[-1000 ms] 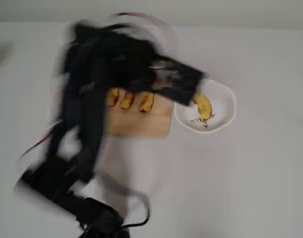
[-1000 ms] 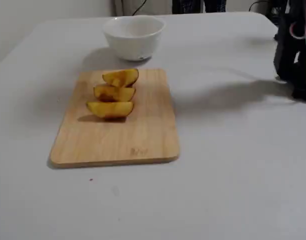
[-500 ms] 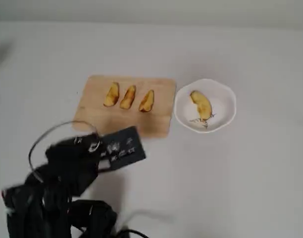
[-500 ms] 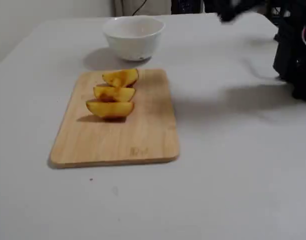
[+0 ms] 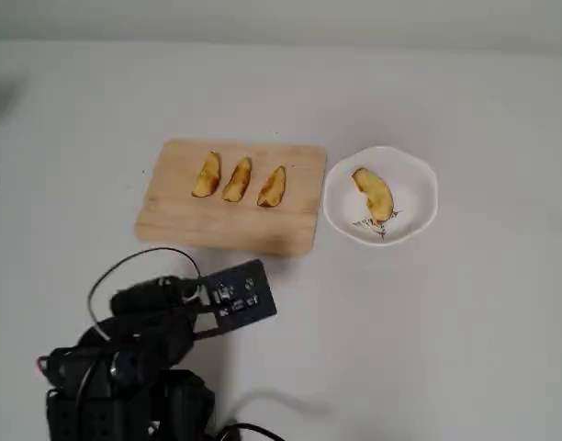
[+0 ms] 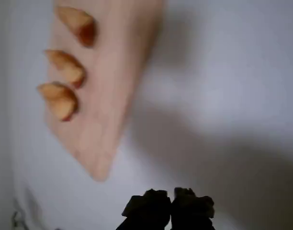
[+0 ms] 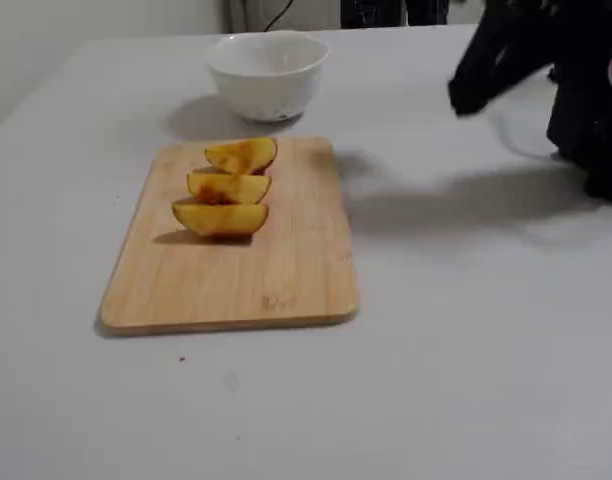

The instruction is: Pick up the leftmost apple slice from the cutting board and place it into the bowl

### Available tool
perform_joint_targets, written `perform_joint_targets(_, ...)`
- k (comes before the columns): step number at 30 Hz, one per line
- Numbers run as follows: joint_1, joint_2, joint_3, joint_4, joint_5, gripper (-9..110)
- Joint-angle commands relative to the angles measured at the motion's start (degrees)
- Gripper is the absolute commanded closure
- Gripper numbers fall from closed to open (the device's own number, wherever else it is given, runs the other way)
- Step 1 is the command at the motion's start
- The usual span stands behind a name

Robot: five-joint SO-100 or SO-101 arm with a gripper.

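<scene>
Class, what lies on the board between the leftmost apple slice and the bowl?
In the overhead view, two more slices lie between the leftmost slice and the bowl.

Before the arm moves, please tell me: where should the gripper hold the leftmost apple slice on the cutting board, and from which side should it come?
Probably across the middle of the leftmost apple slice, coming down from above. It lies on the cutting board with open board to its left in the overhead view, while its neighbour slice sits close on the right. So one finger must go into that narrow gap, the other on the free side.
</scene>
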Motion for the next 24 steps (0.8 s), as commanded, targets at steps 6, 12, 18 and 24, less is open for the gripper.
perform_joint_targets(6, 0.2, 0.9, 6.6, -3.0, 1.8, 101)
perform_joint_targets(12, 0.6, 0.9, 7.8, -3.7, 1.8, 101)
perform_joint_targets(18, 2.9, 0.9, 7.8, -3.8, 2.5, 101)
perform_joint_targets(24, 7.9, 0.8, 7.8, -4.0, 7.3, 101)
